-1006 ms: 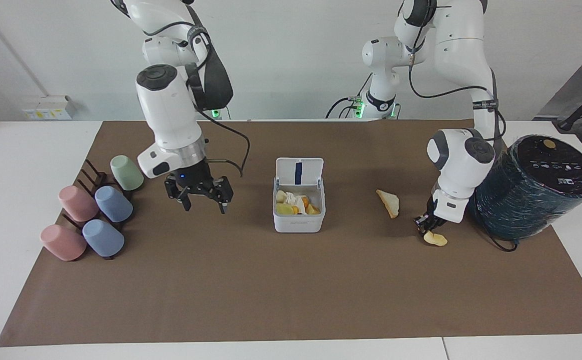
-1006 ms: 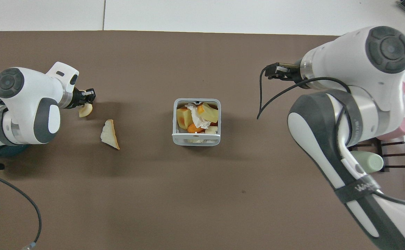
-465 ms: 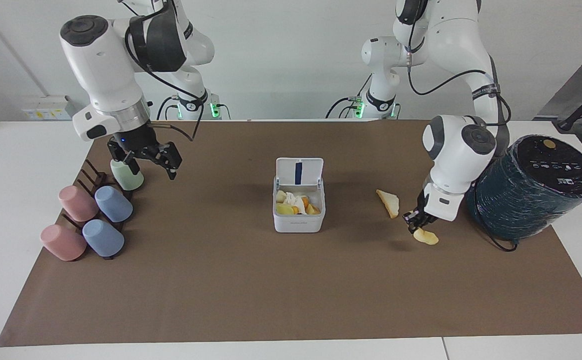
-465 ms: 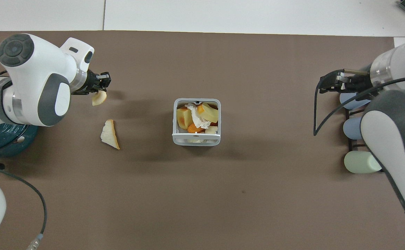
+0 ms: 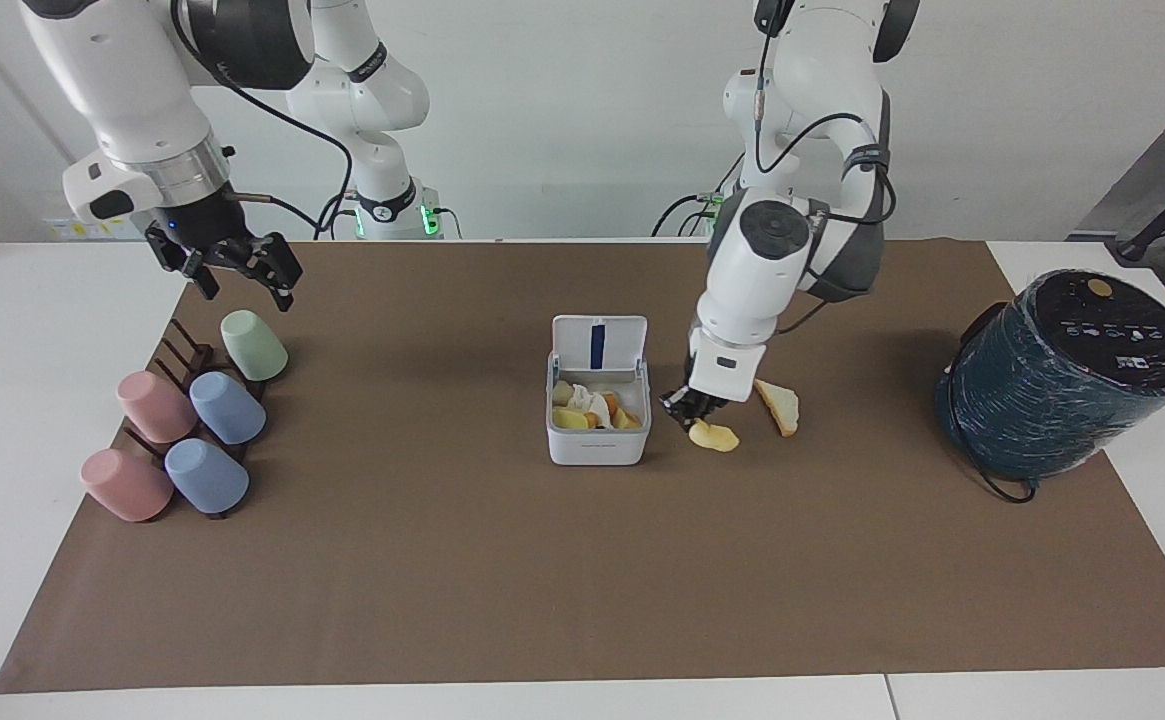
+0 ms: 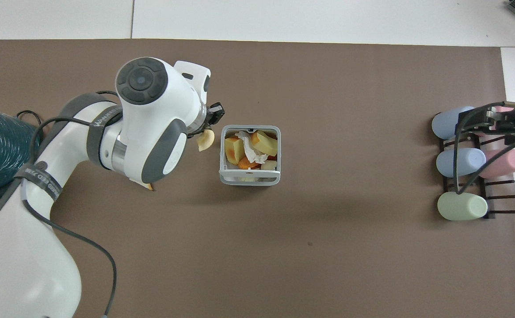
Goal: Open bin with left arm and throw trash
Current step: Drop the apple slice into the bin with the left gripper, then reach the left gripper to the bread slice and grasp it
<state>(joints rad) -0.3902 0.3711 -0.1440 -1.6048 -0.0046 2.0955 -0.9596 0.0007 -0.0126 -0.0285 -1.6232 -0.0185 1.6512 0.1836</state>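
I see the left gripper (image 5: 694, 408) clamped on a crescent peel (image 5: 714, 436) just beside the open bin (image 5: 598, 440); the right gripper (image 5: 237, 265), fingers spread, moves above the cup rack (image 5: 187, 365)

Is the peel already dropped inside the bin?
No: the peel hangs from the shut left gripper beside the open bin, not inside it.

Plain white wall (image 5: 562, 120) w/ a power strip (image 5: 97, 215) on it, white table (image 5: 32, 420) under brown mat (image 5: 542, 560), even light.
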